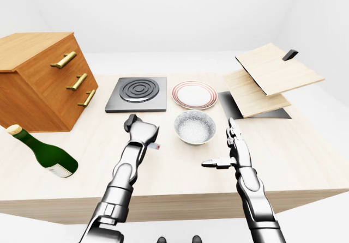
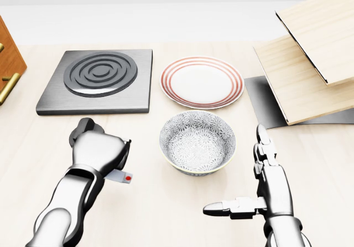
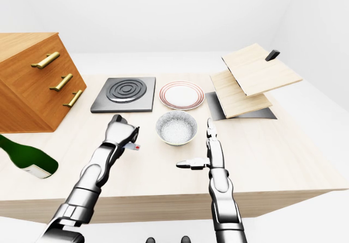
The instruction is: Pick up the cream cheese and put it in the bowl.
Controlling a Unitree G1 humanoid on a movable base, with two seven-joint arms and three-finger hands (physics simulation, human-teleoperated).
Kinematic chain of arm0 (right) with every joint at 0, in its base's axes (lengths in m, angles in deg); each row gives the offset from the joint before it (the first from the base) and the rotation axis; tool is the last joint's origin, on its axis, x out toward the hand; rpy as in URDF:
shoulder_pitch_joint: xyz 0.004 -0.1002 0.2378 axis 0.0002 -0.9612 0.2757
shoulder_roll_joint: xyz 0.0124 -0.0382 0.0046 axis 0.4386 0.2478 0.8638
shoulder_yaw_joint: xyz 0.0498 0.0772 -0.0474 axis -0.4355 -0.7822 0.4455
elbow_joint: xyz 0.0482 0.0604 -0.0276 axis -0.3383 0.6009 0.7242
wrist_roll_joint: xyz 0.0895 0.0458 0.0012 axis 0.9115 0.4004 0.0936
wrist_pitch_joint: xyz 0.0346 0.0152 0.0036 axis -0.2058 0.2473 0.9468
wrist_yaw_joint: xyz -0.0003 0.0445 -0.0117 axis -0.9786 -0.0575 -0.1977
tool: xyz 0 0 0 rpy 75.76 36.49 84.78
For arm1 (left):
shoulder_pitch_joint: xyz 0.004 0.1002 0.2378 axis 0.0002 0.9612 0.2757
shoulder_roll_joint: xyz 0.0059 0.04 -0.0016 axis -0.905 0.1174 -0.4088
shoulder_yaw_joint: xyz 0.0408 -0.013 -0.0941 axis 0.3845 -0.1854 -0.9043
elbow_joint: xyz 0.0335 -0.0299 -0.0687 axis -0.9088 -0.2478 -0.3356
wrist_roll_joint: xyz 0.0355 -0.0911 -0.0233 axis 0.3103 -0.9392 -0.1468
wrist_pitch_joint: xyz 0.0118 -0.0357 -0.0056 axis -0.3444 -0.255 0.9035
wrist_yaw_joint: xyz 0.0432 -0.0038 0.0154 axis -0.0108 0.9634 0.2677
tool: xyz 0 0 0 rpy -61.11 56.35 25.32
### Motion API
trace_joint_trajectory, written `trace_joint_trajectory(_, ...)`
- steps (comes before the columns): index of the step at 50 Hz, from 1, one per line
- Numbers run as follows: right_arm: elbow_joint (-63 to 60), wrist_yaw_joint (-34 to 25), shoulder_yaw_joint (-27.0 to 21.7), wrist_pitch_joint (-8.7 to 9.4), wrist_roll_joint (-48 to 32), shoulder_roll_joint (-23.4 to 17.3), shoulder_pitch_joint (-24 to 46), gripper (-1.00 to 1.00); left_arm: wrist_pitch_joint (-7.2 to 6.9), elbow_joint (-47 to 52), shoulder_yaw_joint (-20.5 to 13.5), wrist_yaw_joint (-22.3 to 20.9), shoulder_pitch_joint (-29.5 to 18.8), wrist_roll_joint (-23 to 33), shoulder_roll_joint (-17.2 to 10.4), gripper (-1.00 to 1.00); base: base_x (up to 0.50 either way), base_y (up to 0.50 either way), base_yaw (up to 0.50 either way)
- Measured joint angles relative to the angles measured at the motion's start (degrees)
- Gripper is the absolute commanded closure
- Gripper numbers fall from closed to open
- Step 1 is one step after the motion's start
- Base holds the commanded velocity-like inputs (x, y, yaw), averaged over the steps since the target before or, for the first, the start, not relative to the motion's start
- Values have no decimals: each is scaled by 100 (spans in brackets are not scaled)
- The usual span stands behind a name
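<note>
my left hand (image 2: 98, 150) has its fingers clamped on the cream cheese (image 2: 121, 176), just left of the bowl (image 2: 197, 142); i should carry it right over the rim, then release low; it looks a small flat pack, white with a red dot; right hand (image 2: 260, 189) fingers spread.

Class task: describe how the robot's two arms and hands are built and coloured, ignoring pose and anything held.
Both arms are glossy silver-grey metal in rounded segments with darker joint bands. The left hand has a bulky smooth shell with a dark part near the thumb; the right hand shows slim, jointed fingers with dark gaps. No cables, sleeves or markings show.
</note>
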Motion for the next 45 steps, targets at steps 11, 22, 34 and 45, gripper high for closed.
trace_joint_trajectory(11, -30, -2, 15, -13, 4, 12, -37, -100, 54, 1573, -185, -903, 210, 84, 73, 100, 0, 0, 0)
trace_joint_trajectory(22, -46, -9, 20, -26, 20, 17, -55, -100, 8, 2389, -272, -1521, 97, 114, 156, 100, 0, 0, 0)
trace_joint_trajectory(34, -155, -41, -1, 3, 71, 16, -111, -100, -261, 2495, -178, -1873, -482, 226, 412, 100, 0, 0, 0)
trace_joint_trajectory(45, -274, -88, -49, 43, 134, 6, -165, -100, -636, 1830, 46, -1462, -1094, 411, 836, 100, 0, 0, 0)
